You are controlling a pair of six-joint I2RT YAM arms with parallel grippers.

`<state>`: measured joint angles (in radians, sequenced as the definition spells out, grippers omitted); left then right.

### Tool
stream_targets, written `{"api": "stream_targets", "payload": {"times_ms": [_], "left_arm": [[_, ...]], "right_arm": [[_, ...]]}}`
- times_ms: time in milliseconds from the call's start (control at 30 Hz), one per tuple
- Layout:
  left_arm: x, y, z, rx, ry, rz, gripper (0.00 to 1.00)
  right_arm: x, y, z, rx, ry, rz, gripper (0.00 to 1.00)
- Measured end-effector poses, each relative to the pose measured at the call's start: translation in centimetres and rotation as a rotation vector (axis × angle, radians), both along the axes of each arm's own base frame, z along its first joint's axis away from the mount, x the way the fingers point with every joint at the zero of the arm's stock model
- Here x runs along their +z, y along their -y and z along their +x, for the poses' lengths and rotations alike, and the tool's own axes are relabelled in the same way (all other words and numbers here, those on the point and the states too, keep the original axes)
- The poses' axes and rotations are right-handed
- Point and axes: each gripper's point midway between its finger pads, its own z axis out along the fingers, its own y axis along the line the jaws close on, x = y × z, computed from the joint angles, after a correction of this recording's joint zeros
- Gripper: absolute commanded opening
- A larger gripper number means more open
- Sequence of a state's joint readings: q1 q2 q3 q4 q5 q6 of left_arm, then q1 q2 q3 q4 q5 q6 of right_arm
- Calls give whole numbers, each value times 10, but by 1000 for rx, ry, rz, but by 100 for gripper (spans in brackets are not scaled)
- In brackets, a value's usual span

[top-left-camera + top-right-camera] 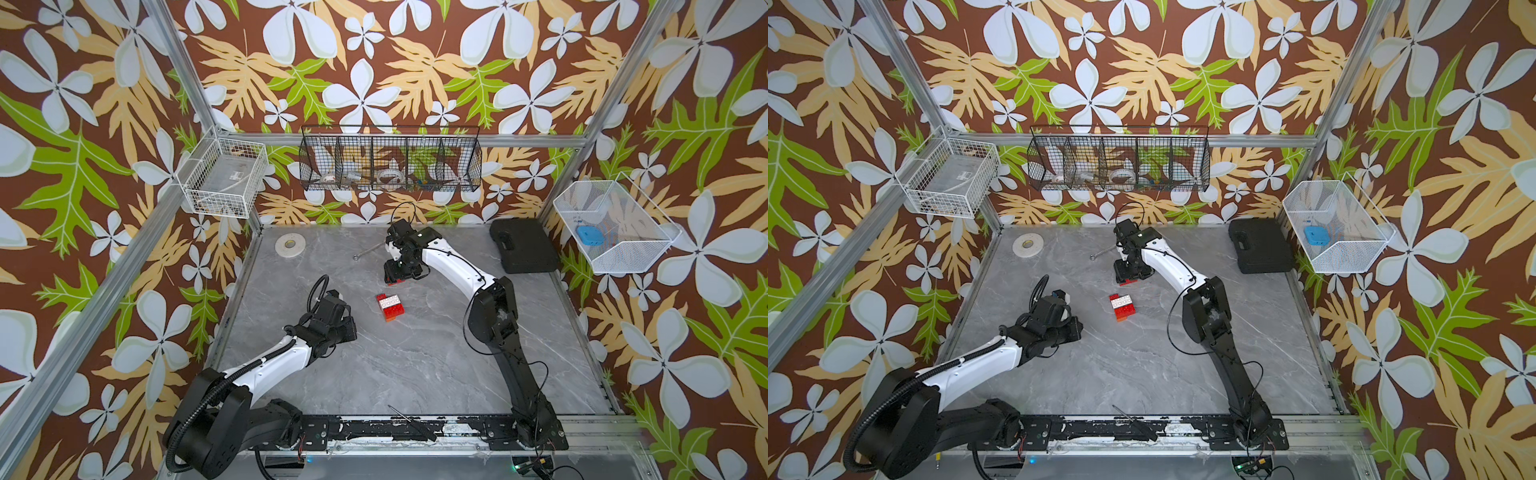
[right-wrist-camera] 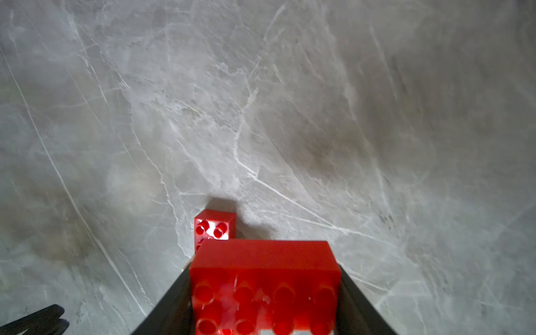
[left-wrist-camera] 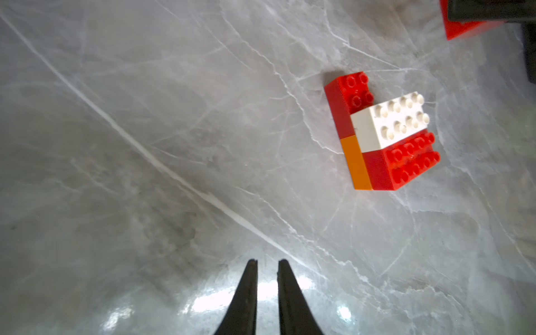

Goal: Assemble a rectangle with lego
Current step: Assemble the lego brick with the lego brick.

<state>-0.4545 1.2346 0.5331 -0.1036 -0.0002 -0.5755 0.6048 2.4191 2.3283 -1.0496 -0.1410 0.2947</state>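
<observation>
- Right wrist view: right claw [image 2: 265, 295] grips a red brick [image 2: 264, 278] by its long sides.
- Block [image 1: 388, 306] sits mid-worktop [image 1: 415, 365]; left claw [image 3: 267, 265] nearly shut, empty.
- Bricks look light, rigid, slick.

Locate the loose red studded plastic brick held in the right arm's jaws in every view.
Top views: red studded plastic brick under the right gripper, beyond the block.
Left wrist: picture corner.
Right wrist: foreground, between the jaws.
Shared landmark: red-white-orange joined block.
</observation>
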Motion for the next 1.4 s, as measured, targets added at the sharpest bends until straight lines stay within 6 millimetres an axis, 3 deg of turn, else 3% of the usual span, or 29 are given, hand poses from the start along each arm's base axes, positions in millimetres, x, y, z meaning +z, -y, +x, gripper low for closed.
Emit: {"api": "stream_targets", "payload": {"times_ms": [200, 433, 833, 1400], "left_arm": [[-11, -5, -4, 12, -10, 18, 15], [-13, 4, 0, 2, -12, -24, 15], [-10, 7, 1, -6, 1, -42, 15], [-13, 6, -1, -7, -3, -39, 15]], "right_arm": [[-6, -19, -12, -2, -23, 10, 53], [-27, -41, -24, 18, -51, -1, 51], [-43, -29, -30, 14, -76, -79, 49], [-47, -26, -33, 15, -87, -94, 47]]}}
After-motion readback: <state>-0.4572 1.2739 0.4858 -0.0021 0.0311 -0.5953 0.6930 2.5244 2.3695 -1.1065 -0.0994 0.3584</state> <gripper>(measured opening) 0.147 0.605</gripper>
